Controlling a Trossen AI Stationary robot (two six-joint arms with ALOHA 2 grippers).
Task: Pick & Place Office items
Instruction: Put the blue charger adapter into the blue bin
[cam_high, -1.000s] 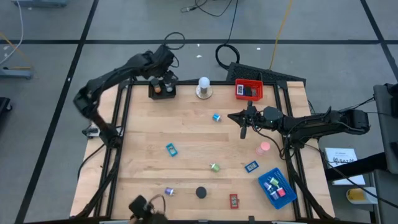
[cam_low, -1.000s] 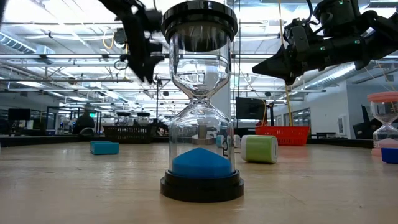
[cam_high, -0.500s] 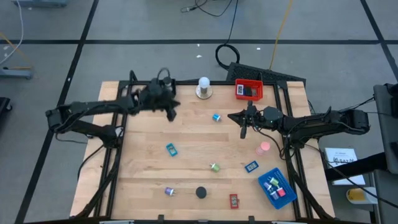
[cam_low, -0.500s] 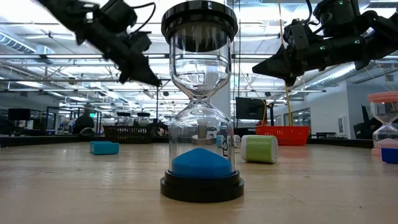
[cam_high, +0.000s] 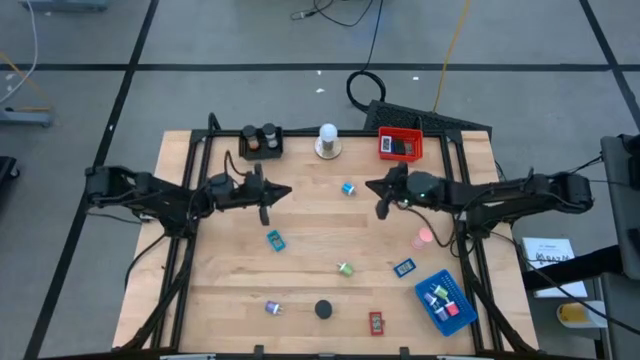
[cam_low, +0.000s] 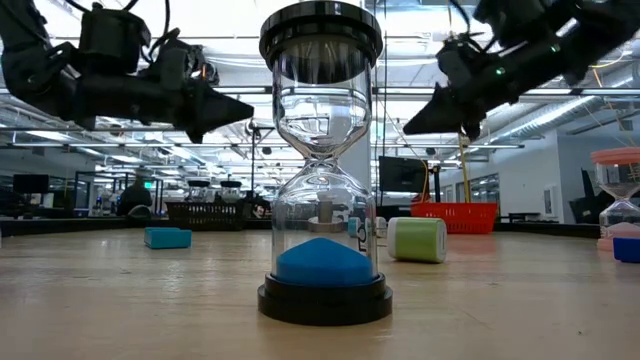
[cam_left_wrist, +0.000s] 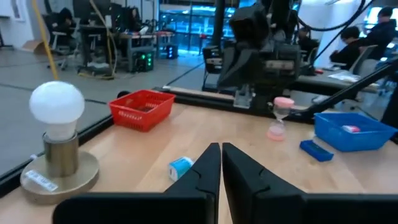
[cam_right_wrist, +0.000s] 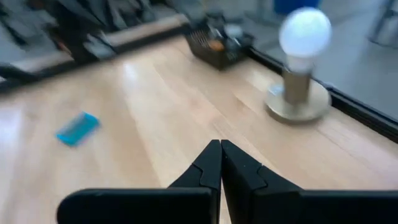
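Note:
The office items lie scattered on the wooden table: a blue cylinder (cam_high: 348, 188), a blue rectangle (cam_high: 275, 240), a green cylinder (cam_high: 345, 268), another blue rectangle (cam_high: 404, 268), a pink hourglass (cam_high: 425, 238), a purple clip (cam_high: 272, 308), a black-capped hourglass (cam_high: 323, 310) and a red rectangle (cam_high: 376, 322). My left gripper (cam_high: 287, 190) is shut and empty, hanging level above the table's far left part and pointing at the blue cylinder (cam_left_wrist: 181, 167). My right gripper (cam_high: 371, 188) is shut and empty too, in the air just right of that cylinder.
Along the far edge stand a black tray (cam_high: 262, 142) with cylinders, a white knob on a round base (cam_high: 327, 142) and a red tray (cam_high: 400, 146). A blue tray (cam_high: 445, 303) with items sits near right. Bare wood lies between the two grippers and the near items.
My left gripper has swung from above the black tray toward the table's middle and down. It has turned from pointing down to level. My right gripper has tipped a little, staying in place.

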